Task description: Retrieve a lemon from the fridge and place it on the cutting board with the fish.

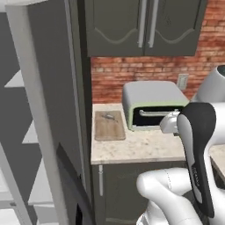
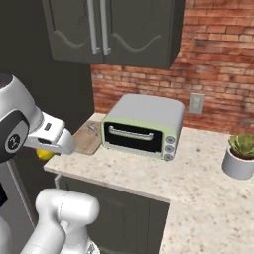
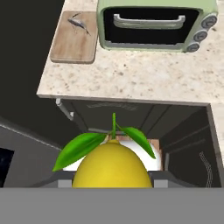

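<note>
A bright yellow lemon (image 3: 111,166) with a green stem and two leaves sits between the jaws of my gripper (image 3: 111,177), which is shut on it. In the right base view the lemon (image 2: 43,154) peeks out under the hand (image 2: 49,141), just off the counter's left front corner. The tan cutting board (image 3: 74,41) lies on the counter ahead, left of the toaster oven, with the slim grey fish (image 3: 79,24) near its far end. The board (image 1: 110,126) and fish (image 1: 107,116) also show from the left base. The fridge (image 1: 48,110) stands at the left, white shelves visible.
A pale green toaster oven (image 2: 144,126) takes up the counter's middle against the brick wall. A potted plant (image 2: 240,156) stands at the right. Dark upper cabinets (image 1: 140,26) hang above. Speckled counter (image 3: 144,74) lies bare in front of the oven.
</note>
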Robot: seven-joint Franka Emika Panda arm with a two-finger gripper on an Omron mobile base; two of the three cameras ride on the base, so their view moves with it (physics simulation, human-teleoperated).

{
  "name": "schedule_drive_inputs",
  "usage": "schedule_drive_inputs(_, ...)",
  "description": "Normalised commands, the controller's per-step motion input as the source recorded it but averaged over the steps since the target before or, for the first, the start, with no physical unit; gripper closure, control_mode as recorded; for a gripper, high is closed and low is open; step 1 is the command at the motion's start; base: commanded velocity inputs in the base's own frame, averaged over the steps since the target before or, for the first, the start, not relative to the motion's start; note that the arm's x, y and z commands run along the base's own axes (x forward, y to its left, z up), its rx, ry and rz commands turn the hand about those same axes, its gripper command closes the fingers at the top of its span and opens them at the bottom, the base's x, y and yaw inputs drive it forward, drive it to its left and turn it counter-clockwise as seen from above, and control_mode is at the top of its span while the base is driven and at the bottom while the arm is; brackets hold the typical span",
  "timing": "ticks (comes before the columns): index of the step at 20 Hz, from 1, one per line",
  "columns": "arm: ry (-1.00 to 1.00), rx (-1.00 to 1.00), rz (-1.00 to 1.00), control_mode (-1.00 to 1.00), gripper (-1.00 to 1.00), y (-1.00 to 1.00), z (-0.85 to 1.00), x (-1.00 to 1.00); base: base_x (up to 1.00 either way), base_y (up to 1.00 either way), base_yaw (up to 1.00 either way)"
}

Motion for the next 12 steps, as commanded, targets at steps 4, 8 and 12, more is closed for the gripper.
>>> schedule_drive_inputs(4,0.0,0.0,0.0,1.0,1.0,0.0,0.0,0.0,0.6,-0.41,0.16)
schedule_drive_inputs(8,0.0,0.0,0.0,1.0,1.0,0.0,0.0,0.0,0.58,-0.26,0.18)
schedule_drive_inputs(12,0.0,0.0,0.0,1.0,1.0,0.0,0.0,0.0,0.18,0.0,0.11)
